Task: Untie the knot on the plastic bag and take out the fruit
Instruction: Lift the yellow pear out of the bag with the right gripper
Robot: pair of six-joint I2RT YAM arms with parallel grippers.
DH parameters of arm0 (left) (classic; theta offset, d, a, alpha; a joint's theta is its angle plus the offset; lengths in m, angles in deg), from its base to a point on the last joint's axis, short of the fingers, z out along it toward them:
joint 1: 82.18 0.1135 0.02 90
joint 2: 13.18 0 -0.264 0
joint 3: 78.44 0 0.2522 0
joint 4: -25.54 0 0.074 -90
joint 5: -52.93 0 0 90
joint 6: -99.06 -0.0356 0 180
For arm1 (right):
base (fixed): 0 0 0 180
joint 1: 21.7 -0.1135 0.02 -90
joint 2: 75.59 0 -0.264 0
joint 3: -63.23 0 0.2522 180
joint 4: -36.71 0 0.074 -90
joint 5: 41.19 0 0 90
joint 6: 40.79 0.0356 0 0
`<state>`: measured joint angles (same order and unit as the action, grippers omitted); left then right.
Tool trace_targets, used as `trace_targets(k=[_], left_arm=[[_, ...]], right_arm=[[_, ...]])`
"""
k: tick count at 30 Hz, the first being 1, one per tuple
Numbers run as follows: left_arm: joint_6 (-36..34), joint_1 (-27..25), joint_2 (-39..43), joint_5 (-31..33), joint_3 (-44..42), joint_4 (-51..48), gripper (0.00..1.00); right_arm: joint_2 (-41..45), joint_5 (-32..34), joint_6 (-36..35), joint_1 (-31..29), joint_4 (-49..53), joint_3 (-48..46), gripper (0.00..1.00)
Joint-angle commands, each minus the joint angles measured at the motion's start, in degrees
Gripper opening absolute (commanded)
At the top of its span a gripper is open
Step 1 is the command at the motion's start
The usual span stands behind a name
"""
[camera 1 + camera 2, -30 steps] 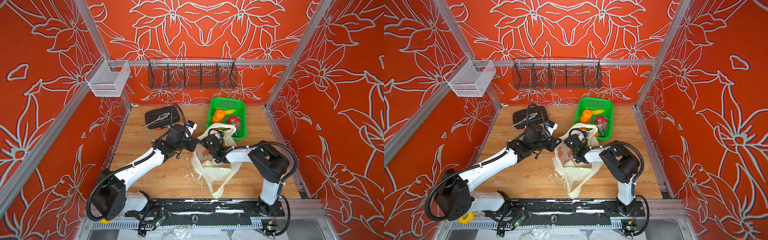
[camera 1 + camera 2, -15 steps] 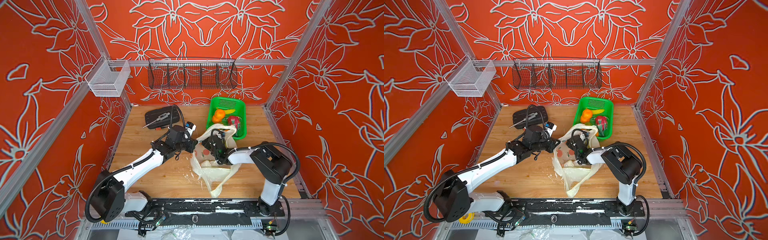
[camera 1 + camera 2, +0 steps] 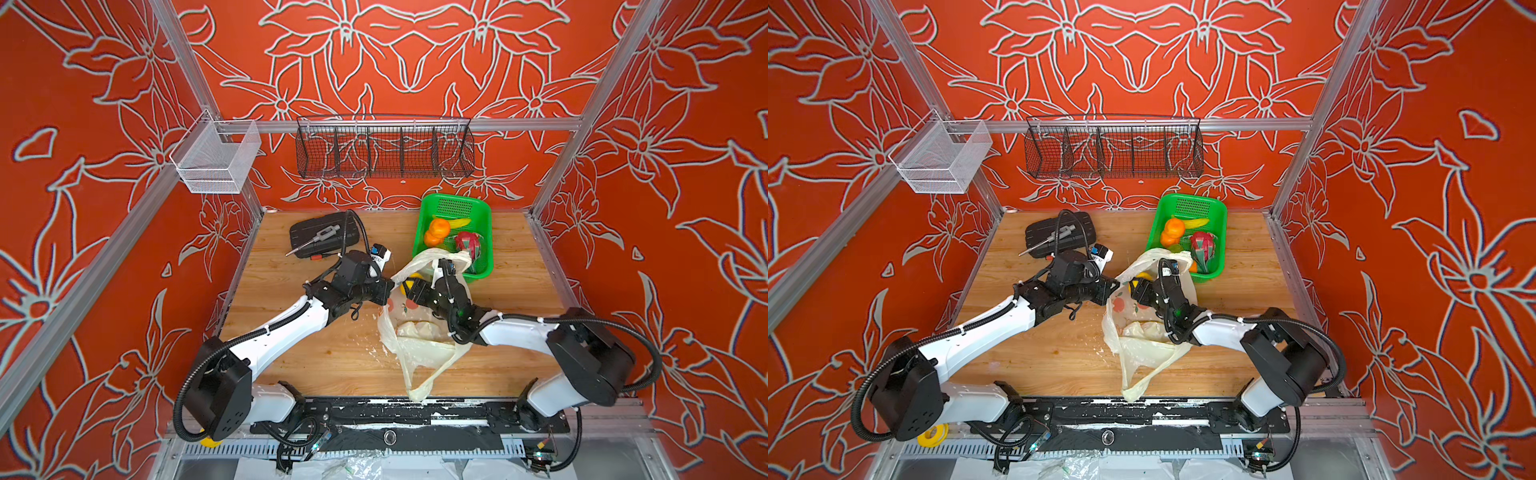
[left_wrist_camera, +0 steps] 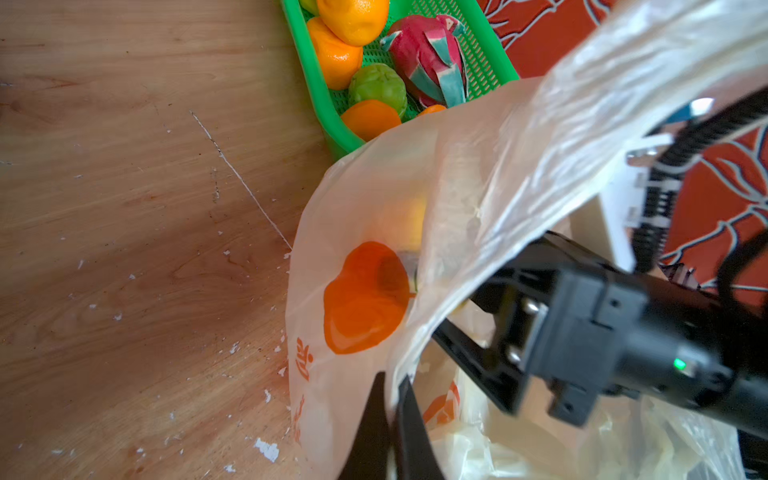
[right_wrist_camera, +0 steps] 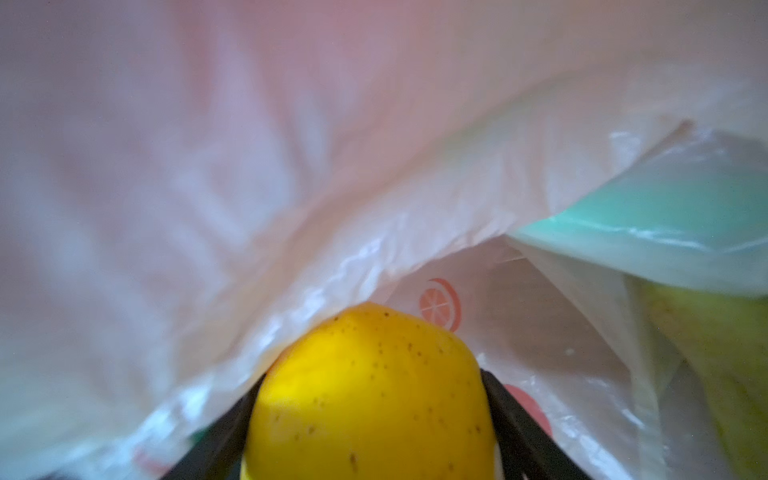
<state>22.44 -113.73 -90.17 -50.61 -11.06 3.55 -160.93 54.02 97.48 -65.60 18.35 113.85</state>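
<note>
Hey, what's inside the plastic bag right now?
The right gripper reaches into the plastic bag, its jaws closed on a yellow fruit. Crumpled plastic hides whatever else may lie deeper.

Red floral walls (image 3: 415, 50) enclose a wooden tabletop (image 3: 332, 353), seemingly daylit.

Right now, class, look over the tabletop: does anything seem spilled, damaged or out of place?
White flecks litter the wooden table beside the plastic bag, like shed scraps. The bag's tail trails to the table's front edge, at the black rail.
</note>
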Motion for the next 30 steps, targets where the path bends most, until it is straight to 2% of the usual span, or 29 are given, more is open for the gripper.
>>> trace_targets(k=[1, 5, 9, 18, 23, 30], left_arm=[[0.58, 0.25, -0.79, 1.03, 2.0, -1.01, 0.06], [0.32, 0.21, -0.74, 2.35, 2.1, -1.18, 0.06], [-0.03, 0.21, -0.55, 5.09, 2.1, -2.67, 0.05], [0.12, 0.95, 0.5, 12.94, 0.39, -4.31, 0.02], [2.55, 2.44, 2.3, 17.53, -2.02, -5.26, 0.0], [5.67, 5.83, 6.92, 19.33, -7.09, -5.05, 0.0]], right_arm=[[3.98, -2.12, -6.7, -2.59, 5.17, -1.55, 0.6], [8.43, -1.26, -10.28, -5.65, 9.94, -2.71, 0.6], [14.02, -1.86, -10.14, -6.62, 12.95, -3.89, 0.6], [27.15, -6.88, -9.26, -6.99, 24.12, 0.76, 0.6], [32.81, -1.65, -11.05, -6.9, 28.83, 4.48, 0.59], [35.35, 7.61, -12.64, -3.88, 33.7, 11.28, 0.59]])
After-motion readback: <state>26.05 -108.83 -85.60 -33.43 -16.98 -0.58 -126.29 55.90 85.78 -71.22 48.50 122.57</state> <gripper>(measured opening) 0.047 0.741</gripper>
